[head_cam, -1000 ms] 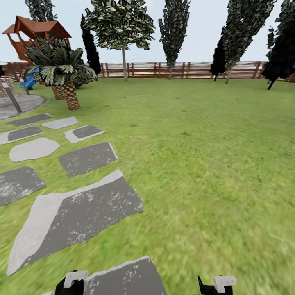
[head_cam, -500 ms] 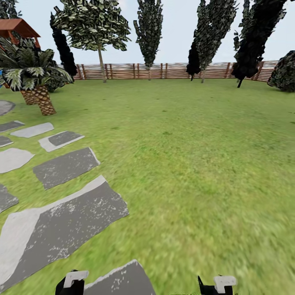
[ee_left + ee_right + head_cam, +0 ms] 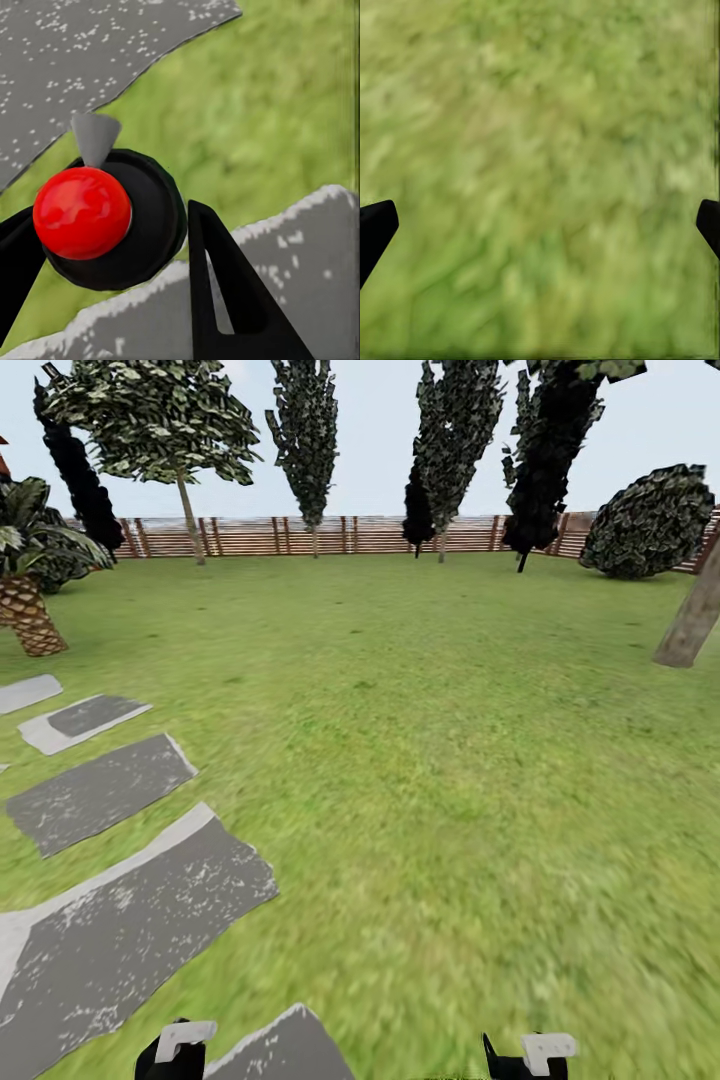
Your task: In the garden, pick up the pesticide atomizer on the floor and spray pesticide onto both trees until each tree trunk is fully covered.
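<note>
Palm (image 3: 25, 585), round bush (image 3: 650, 522)

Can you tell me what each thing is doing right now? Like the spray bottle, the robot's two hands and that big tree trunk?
pesticide atomizer: held between the left fingers, red top toward the camera.
left gripper: shut on the atomizer.
right gripper: open, nothing between its fingers, grass below.
tree trunk: leaning, bare, no whitish specks that I can see.
</note>
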You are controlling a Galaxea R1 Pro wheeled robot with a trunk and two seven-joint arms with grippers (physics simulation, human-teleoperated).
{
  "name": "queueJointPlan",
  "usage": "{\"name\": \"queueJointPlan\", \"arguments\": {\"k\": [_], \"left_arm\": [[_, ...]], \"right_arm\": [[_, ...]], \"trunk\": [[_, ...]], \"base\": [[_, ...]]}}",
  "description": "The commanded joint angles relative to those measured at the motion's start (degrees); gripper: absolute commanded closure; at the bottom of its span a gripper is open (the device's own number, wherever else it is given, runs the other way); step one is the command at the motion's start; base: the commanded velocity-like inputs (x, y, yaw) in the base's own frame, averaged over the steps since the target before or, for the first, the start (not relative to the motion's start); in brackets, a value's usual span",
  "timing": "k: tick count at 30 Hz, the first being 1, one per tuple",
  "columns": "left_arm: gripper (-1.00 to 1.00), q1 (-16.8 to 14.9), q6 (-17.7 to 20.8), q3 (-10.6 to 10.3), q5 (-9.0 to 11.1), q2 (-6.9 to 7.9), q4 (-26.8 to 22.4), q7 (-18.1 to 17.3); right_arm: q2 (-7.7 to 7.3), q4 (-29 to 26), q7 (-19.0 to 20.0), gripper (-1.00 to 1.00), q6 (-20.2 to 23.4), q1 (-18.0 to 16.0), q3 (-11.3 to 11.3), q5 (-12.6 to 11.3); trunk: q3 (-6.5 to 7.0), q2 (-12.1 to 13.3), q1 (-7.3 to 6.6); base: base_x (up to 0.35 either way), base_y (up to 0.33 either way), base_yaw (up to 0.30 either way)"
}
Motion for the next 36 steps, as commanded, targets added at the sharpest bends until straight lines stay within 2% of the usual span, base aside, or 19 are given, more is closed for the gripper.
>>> {"name": "queueJointPlan", "arguments": {"k": [1,36], "left_arm": [[1.0,0.0,-0.2,0.1,0.0,0.0,0.0,0.0],[1.0,0.0,-0.2,0.1,0.0,-0.09,0.0,0.1]], "right_arm": [[-0.02,0.1,0.0,-1.0,-0.2,0.0,0.1,-0.1],[-0.01,0.1,0.0,-1.0,-0.2,0.0,0.1,-0.1]], "trunk": [[-0.04,0.0,-0.01],[-0.04,0.0,-0.01]], "base": [[0.053,0.0,-0.3],[0.265,-0.146,-0.3]]}}
